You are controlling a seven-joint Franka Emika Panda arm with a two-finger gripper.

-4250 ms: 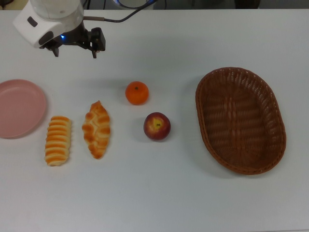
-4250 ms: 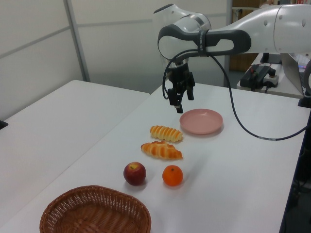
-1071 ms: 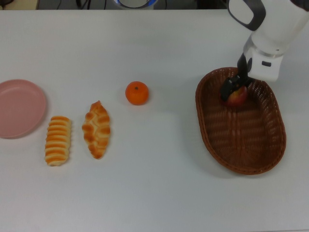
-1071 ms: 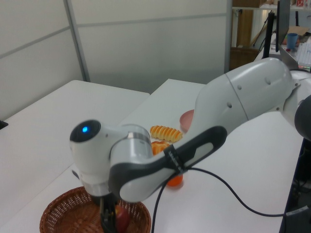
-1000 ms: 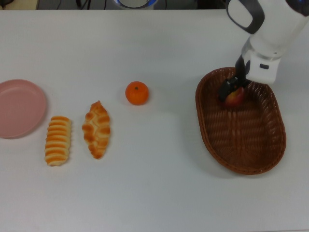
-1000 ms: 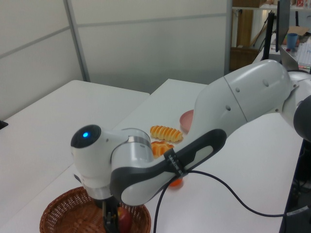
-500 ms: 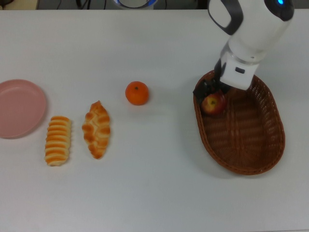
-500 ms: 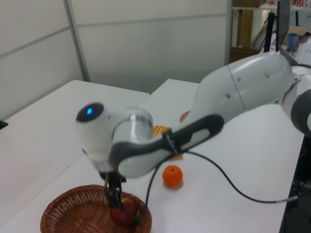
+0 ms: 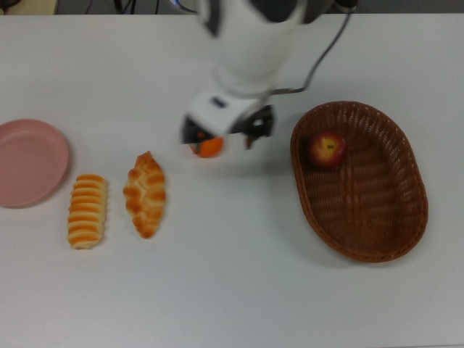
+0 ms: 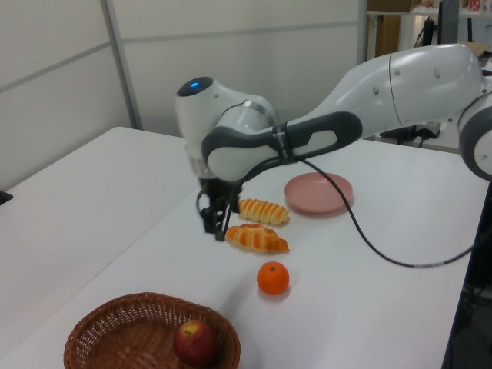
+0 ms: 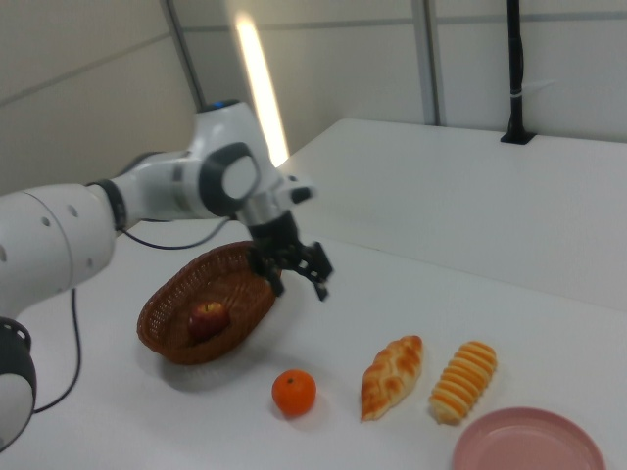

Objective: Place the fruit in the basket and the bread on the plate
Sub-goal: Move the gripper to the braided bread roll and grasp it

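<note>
The dark red apple (image 9: 328, 148) (image 10: 195, 342) (image 11: 208, 315) lies alone in the brown wicker basket (image 9: 359, 254) (image 10: 115, 304) (image 11: 162, 315). Free of it, my gripper (image 9: 221, 136) (image 10: 214, 224) (image 11: 300, 285) hangs open and empty above the table, over the orange tangerine (image 9: 211, 147) (image 10: 273, 277) (image 11: 294, 392), which it partly hides in the top view. The braided loaf (image 9: 145, 193) (image 10: 256, 238) (image 11: 392, 376) and the ridged loaf (image 9: 87, 210) (image 10: 263, 211) (image 11: 463, 380) lie side by side on the table. Beyond them the pink plate (image 9: 29, 163) (image 10: 318, 192) (image 11: 529, 446) holds nothing.
White tabletop all round, with a seam to a second table on the left view's left. A black cable runs from the arm across the table in the left view. A wall and partition stand behind.
The gripper has let go of the apple, which now rests in the basket. The arm has swung out of the basket to above the tangerine. Loaves, plate and tangerine have not moved.
</note>
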